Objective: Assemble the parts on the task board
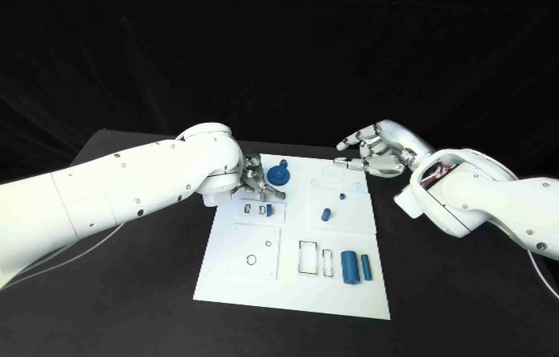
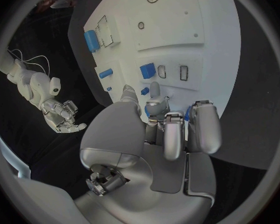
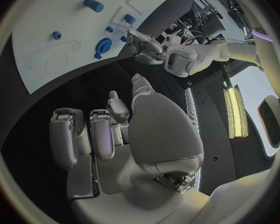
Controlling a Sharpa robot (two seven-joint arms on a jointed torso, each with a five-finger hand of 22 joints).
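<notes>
Assembly looks partly done: some blue parts lie loose near the task board near edge. Left hand curls at the round part, grasp unclear; right hand hovers empty, fingers apart.

No readable text, labels, brands, numbers or signs anywhere. Task board: only outlined shapes, rectangles and circles, no lettering. Blue parts: unmarked. Arm shells: plain white, no legible logo.
</notes>
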